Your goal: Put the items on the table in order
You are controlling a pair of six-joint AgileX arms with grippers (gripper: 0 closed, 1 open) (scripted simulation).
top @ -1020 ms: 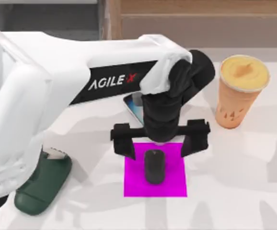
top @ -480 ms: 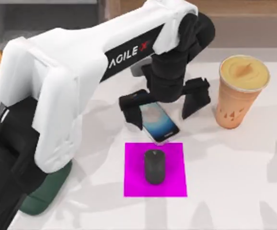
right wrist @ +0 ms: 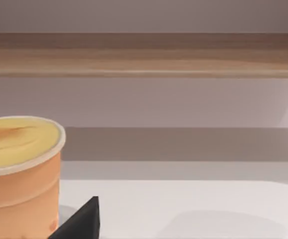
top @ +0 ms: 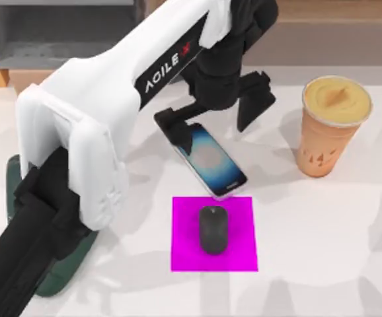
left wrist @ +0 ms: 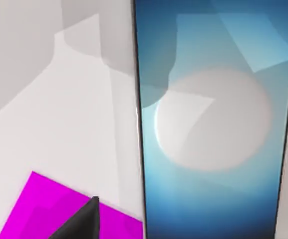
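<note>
1. Left gripper (top: 212,117): fingers spread wide, holding nothing, poised over the far end of the phone (top: 209,158); one finger (top: 172,129) lies at the phone's far-left corner, the other stands apart to the right, toward the cup.
2. Phone: flat on the table (top: 323,224), screen up, lying diagonally; its near end reaches the pad's (top: 237,254) far edge. In the left wrist view the lit screen (left wrist: 211,124) runs lengthwise, with a corner of the pad (left wrist: 39,209) beside it.
3. Mouse (top: 213,229): on the middle of the pad, just near-side of the phone.
4. Cup (top: 328,129): upright, without a lid, to the right of the phone and well apart from it; also seen in the right wrist view (right wrist: 19,169), before the shelving (right wrist: 144,55).
5. Stand (top: 62,264): to the left of the phone, partly under the left arm.
6. Right gripper: a dark fingertip (right wrist: 81,221) shows near the cup; its opening cannot be told.
</note>
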